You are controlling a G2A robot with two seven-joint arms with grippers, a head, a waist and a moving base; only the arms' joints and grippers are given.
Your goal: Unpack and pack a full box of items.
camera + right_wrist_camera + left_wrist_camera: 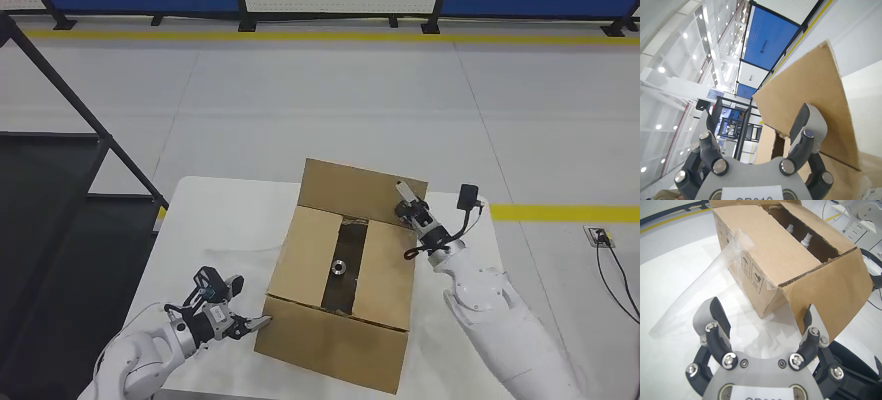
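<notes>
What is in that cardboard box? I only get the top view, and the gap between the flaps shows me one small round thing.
Observer: The left wrist view looks in from the side. Two white bottle tops, one of them a spray head, stand up inside the box.
Operator: Was it taped shut?
Observer: A strip of clear tape has one end stuck on the box's side and trails down onto the table.
Operator: Is the tool by the far flap holding it?
Observer: No. The right wrist view shows the right tool open beside the raised flap, gripping nothing.
</notes>
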